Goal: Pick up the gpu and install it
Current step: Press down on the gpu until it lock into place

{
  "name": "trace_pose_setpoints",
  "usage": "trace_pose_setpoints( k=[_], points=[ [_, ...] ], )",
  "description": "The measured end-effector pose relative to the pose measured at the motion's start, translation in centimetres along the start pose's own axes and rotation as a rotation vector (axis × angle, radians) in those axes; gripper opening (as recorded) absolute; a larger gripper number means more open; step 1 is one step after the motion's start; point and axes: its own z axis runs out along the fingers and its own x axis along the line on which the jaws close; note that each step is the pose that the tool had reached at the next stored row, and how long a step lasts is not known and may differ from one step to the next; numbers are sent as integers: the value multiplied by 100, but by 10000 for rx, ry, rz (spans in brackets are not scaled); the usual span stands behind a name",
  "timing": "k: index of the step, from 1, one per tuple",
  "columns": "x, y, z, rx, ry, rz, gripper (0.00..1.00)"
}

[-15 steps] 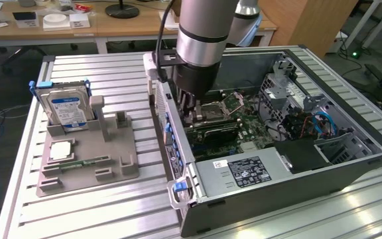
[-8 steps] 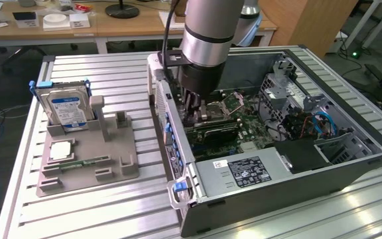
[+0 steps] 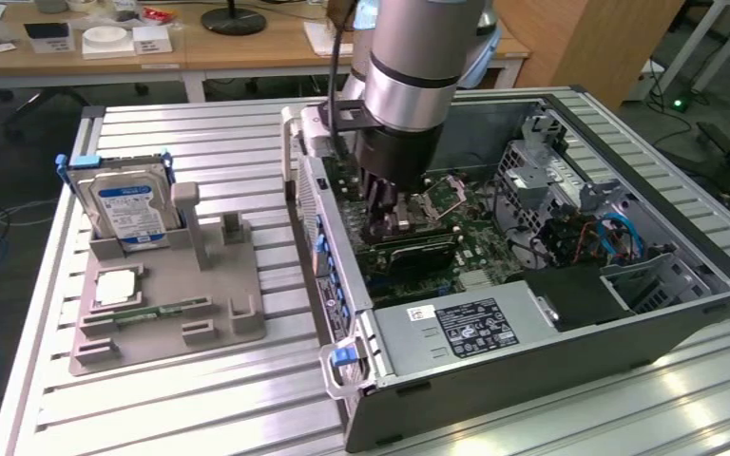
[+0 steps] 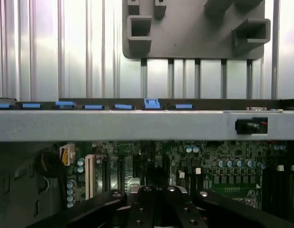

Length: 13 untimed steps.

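Shut pincer (image 3: 384,226) — gpu (image 3: 413,255) just beside it, on the motherboard (image 3: 467,242).

We've got a chunky arm (image 3: 410,66) here: brushed silver tube up top, then a shiny ring, then a matte black wrist section below it. A thin black cable (image 3: 332,71) runs down alongside. The gripper (image 3: 387,217) is dark metal. From the wrist view we see its black body (image 4: 158,209) with several round silver screw heads across it.
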Motion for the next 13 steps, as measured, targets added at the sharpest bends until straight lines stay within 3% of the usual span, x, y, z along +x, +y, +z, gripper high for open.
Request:
trace_pose_setpoints(
  k=[8,13],
  points=[
    [-4,-314,22,1,1,-6,11],
    [-2,-372,64,3,-1,-6,11]
  ],
)
